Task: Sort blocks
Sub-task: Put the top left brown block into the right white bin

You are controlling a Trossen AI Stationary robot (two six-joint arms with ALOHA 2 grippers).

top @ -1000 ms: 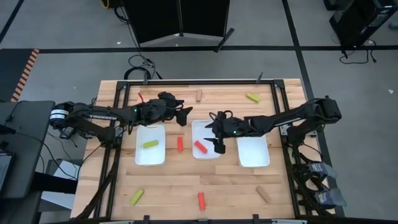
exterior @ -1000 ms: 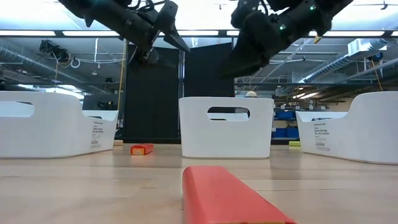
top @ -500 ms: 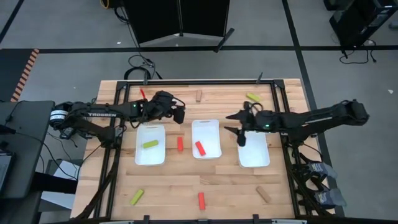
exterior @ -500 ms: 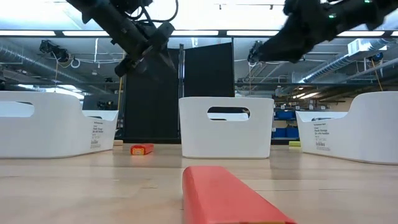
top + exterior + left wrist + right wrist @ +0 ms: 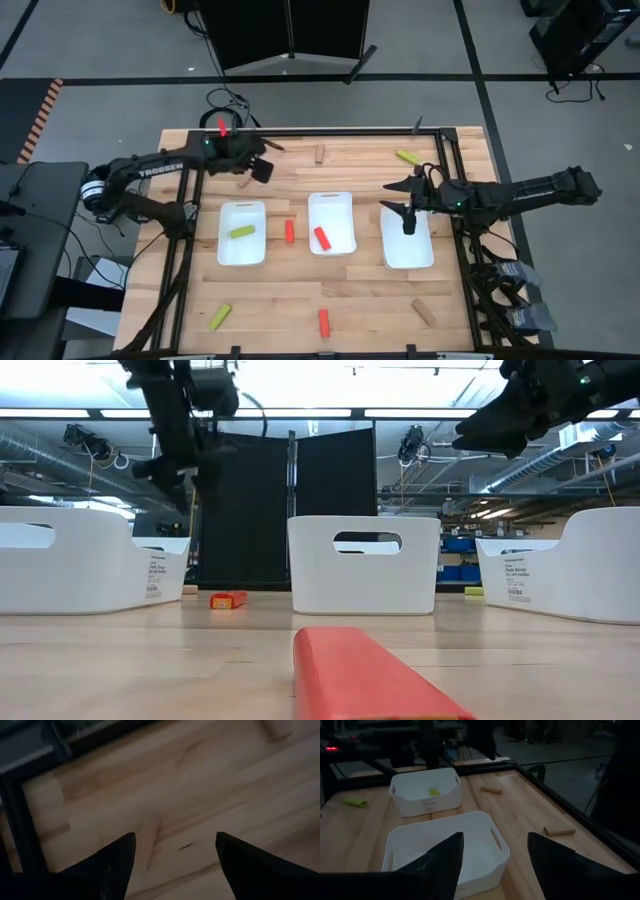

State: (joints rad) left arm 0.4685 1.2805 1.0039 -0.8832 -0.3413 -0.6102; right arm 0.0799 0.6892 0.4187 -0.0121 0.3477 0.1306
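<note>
Presently both grippers are spread and empty: the left gripper (image 5: 262, 170) hovers over a brown block at the far-left corner, the right gripper (image 5: 406, 213) above the right white tray (image 5: 407, 260). Scattered blocks, like the brown block (image 5: 319, 153), lie apart, so a badly aimed descent could close on nothing.

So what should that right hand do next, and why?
Probably swing toward the table's far edge and stop above the yellow-green block. The right hand is open and empty over the right tray, which holds nothing, and that block lies loose on the wood nearby. The left hand, also open, hovers near the far-left corner.
</note>
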